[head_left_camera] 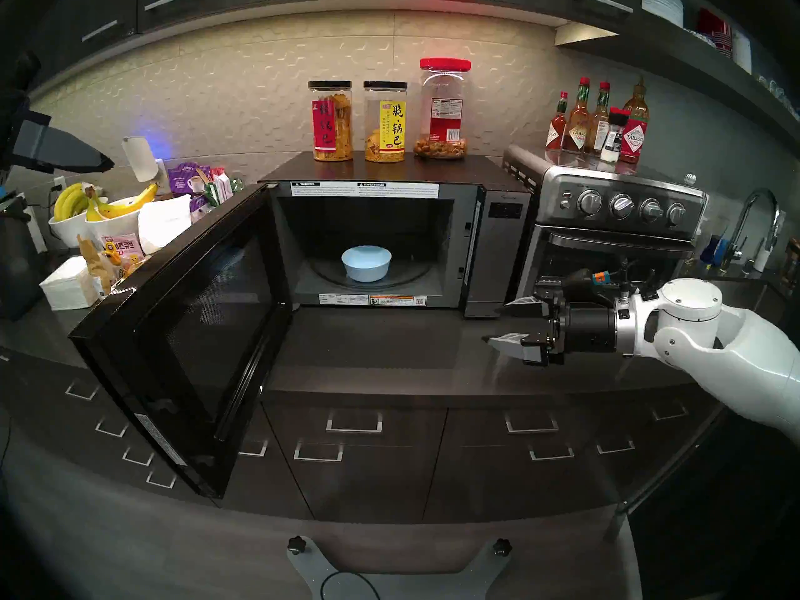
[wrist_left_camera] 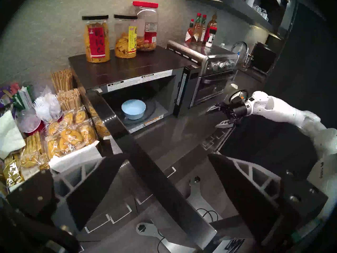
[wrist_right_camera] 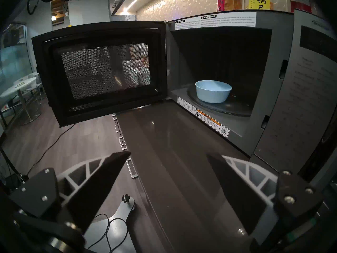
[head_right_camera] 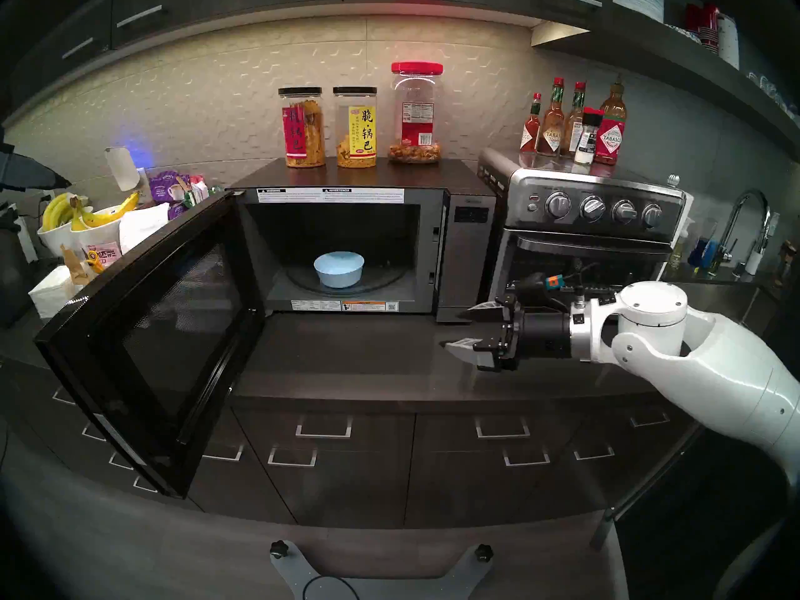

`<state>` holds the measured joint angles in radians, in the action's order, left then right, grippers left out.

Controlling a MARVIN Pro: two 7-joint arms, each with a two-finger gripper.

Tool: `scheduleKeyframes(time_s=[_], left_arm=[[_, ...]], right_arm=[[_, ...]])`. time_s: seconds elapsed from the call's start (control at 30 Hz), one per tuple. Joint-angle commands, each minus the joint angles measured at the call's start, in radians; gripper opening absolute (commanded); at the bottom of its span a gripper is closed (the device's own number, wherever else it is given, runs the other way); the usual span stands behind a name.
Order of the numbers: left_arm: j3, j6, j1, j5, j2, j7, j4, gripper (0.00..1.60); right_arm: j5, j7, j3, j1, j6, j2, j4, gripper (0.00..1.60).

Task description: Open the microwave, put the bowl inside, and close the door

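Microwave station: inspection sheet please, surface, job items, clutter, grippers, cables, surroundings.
Surface: dark countertop, bare in front of the microwave.
Job's things: bowl upright on the turntable inside; door swung wide open to the left.
Clutter: three jars on the microwave; bananas and snack packs to its left; sauce bottles on the toaster oven.
Grippers: left gripper open, empty; right gripper open, empty, over the counter.
Cables: black cable on the floor.
Surroundings: sink faucet far right.

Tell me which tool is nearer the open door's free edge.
Left. The left tool hovers open up and to the left of the door, clear of its top edge. The right tool sits open across the counter, near the control panel.
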<state>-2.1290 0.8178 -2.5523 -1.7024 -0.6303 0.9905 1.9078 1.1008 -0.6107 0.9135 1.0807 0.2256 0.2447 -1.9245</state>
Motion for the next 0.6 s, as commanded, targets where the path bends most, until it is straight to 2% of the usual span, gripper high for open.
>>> scheduleKeyframes(time_s=[0.0,0.3,0.57], left_arm=[[-0.113,-0.083,-0.119,0.037,-0.081,0.070,-0.017,1.60],[-0.264,-0.197,-0.182,0.104,-0.115,0.116,-0.018,1.60],[-0.343,-0.245,-0.222,0.109,-0.133,0.135,-0.025,1.60]], right_arm=[[0.005,0.000,0.013,-0.012,-0.004,-0.001,-0.002,1.60],[0.005,0.000,0.013,-0.012,-0.004,-0.001,-0.002,1.60],[0.006,0.000,0.013,-0.012,-0.004,-0.001,-0.002,1.60]])
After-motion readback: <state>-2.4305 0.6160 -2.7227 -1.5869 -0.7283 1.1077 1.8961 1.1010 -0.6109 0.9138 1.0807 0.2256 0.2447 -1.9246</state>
